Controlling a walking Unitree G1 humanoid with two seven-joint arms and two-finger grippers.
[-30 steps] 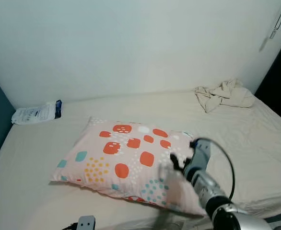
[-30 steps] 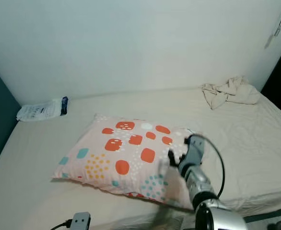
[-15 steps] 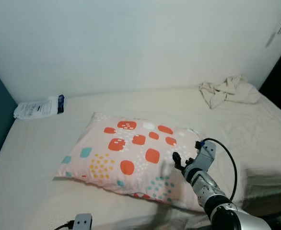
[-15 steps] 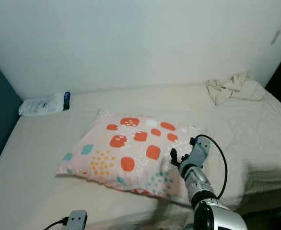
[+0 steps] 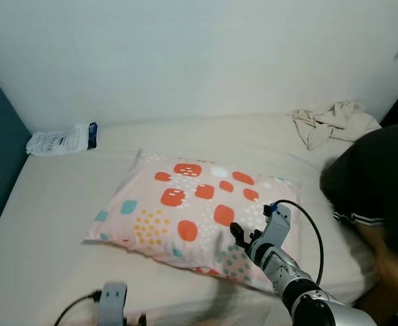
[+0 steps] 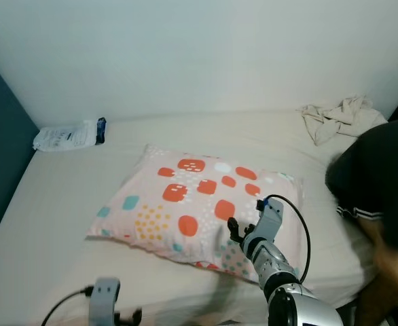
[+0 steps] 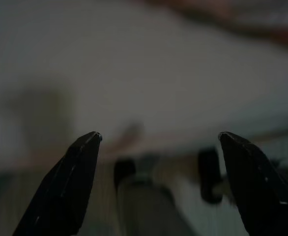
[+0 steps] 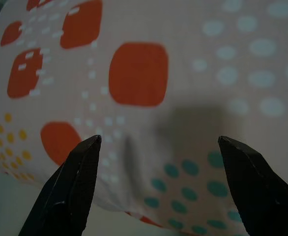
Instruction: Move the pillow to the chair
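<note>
Pillow (image 5: 195,214) lies flat on bed (image 5: 49,204), ungrasped | right gripper (image 8: 158,162) fingers spread wide above it | left gripper (image 7: 156,157) fingers apart, idle | lift, carry to chair remain

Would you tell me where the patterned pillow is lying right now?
The pillow lies in the middle of the bed, nearer its front edge, with the right gripper open just above its front right corner.

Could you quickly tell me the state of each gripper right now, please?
Left gripper: open, holding nothing, hanging low.
Right gripper: open, holding nothing, fingers spread just above the pillow.
</note>
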